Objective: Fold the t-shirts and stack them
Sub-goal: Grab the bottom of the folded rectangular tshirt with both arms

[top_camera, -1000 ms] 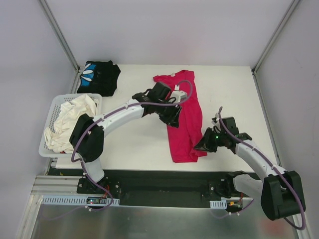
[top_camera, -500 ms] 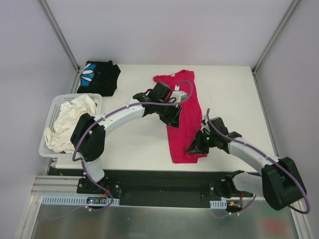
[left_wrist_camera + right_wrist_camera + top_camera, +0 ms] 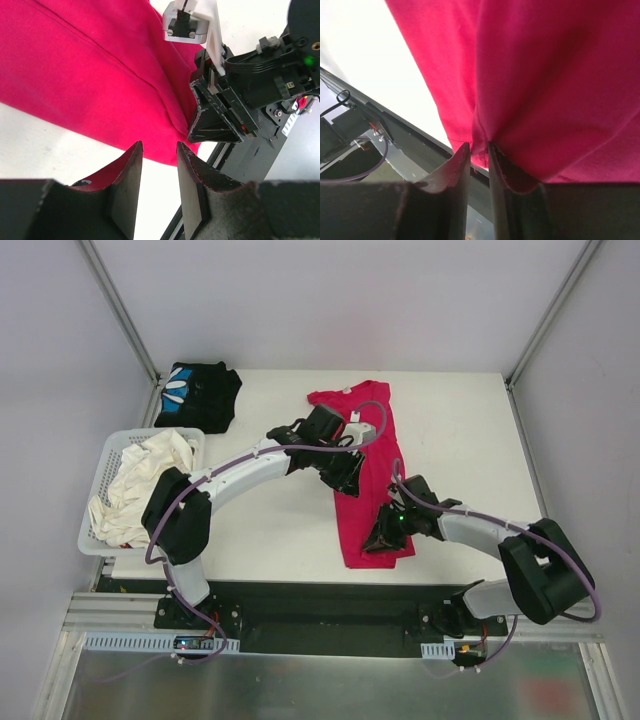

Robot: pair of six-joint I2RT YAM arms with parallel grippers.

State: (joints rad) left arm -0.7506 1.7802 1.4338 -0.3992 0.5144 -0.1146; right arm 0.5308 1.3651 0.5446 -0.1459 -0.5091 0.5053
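Overhead light: bright, even and diffuse; the white surface point(image 3: 270, 530) is nearly washed out.
Shadows: faint and soft-edged, directly under the arms and along the magenta t-shirt point(image 3: 388, 455).
Glare: a dull sheen on the metal plate point(image 3: 300, 690) at the near edge.
Left wrist view: cloth seams are crisp; the left gripper point(image 3: 157, 147) is dark, slightly soft, and tinged red by reflected cloth.
Right wrist view: the surface is blown out at upper left; the cloth is very close with soft texture; the right gripper point(image 3: 479, 146) is underexposed.
Distortion: wide-angle stretch at the edges of both wrist views.

Plain magenta shirt point(image 3: 385, 455); black shirt point(image 3: 205, 395), blue-white print; white basket point(image 3: 118, 436).
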